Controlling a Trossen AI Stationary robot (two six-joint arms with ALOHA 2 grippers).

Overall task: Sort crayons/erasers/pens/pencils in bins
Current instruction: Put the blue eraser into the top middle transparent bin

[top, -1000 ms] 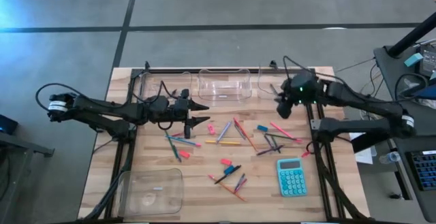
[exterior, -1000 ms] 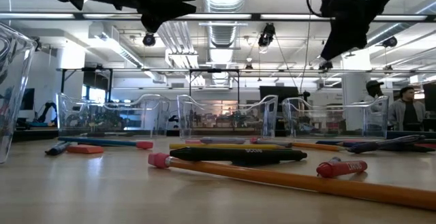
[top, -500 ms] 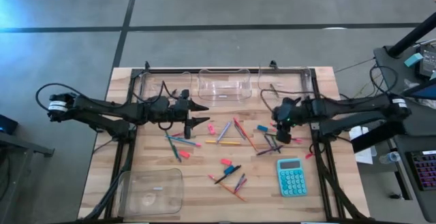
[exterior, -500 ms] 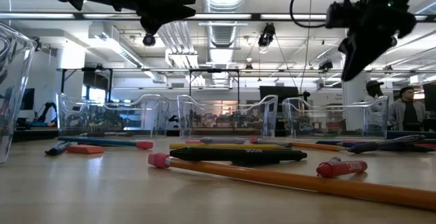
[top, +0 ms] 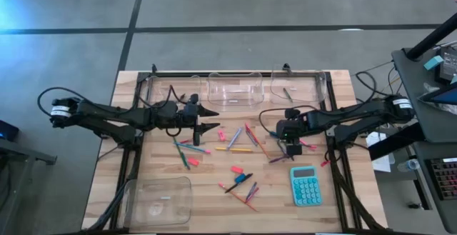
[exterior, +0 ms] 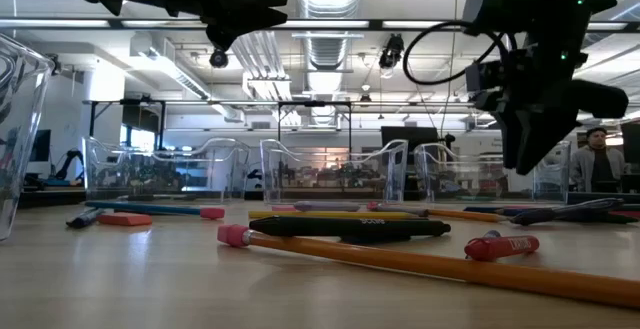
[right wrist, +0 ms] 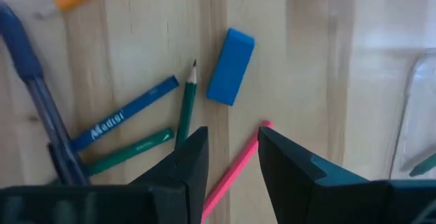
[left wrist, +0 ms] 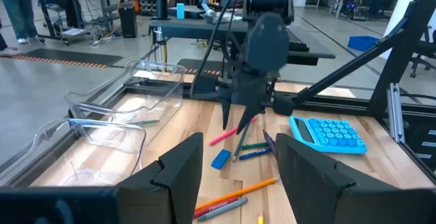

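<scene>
Two grippers are in view, and only one is at work. On the left, the left gripper (top: 211, 118) hangs partly open and empty above the table's left-centre, just short of the scattered sticks, with the back-row bins (top: 233, 91) beyond it and a fourth bin (top: 158, 199) at the near left corner.

Moving right, the loose pile lies mid-table: pencils, pens, a blue eraser (right wrist: 230, 66) and crayons crossing one another. The right gripper (right wrist: 229, 159) is low over its right part, jaws parted narrowly and holding nothing, straddling the end of a pink pencil (right wrist: 231, 169).

The risk is in that crowding. A green pencil (right wrist: 186, 105) lies just beside one finger, so a closing pinch could catch it too, or nudge it aside. Gripping the pink pencil so near its end could let it swing or slip on the lift. How far the fingertips are above the wood I cannot tell.

Farthest right, the teal calculator (top: 305, 185) sits near enough to be knocked on the way out.
</scene>
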